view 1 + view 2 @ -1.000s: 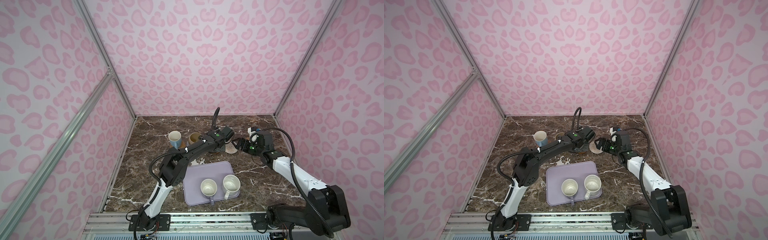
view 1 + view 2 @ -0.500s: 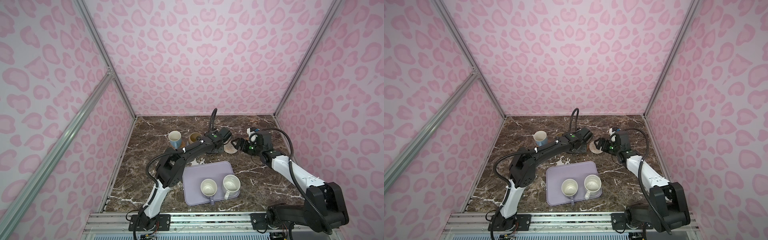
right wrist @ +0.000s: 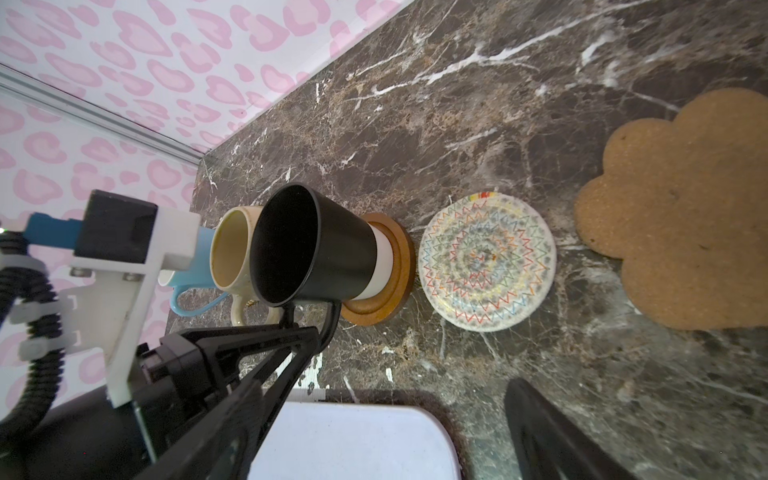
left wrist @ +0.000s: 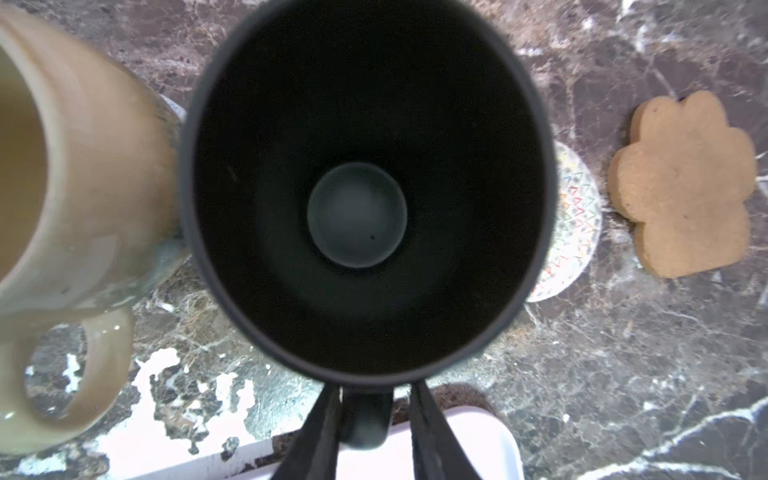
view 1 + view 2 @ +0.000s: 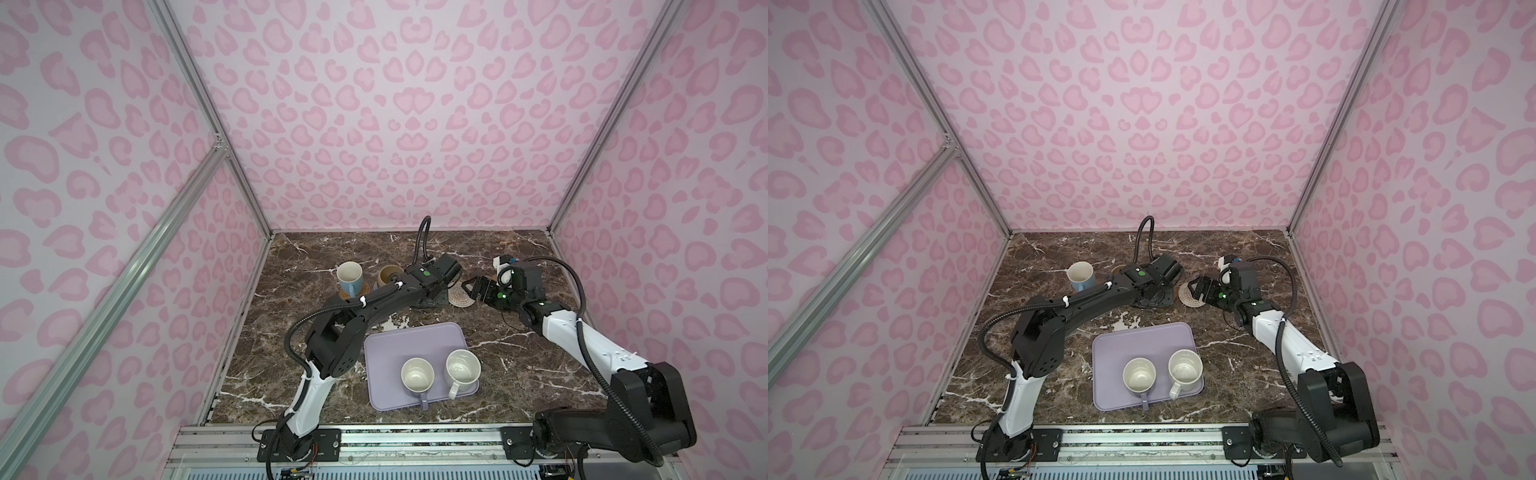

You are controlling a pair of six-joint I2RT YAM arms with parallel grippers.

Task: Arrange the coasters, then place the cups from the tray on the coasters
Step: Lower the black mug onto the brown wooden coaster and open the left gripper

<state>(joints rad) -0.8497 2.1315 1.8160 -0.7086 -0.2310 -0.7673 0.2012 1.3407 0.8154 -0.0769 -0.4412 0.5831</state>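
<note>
Black mug (image 3: 307, 245): upright on the wooden coaster (image 3: 395, 291).
Your left gripper (image 4: 374, 392): jaws slack, straddling its handle, gap on one side.
Your right gripper (image 5: 468, 287): spread wide, empty, near the cream coaster (image 3: 486, 266).
Tray (image 5: 415, 340): holds two mugs (image 5: 417, 376).

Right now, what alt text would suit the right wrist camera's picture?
A black mug stands on a brown wooden coaster, the left arm's fingers straddling its handle. Beside it lie an empty cream woven coaster and tan flower coaster.
</note>
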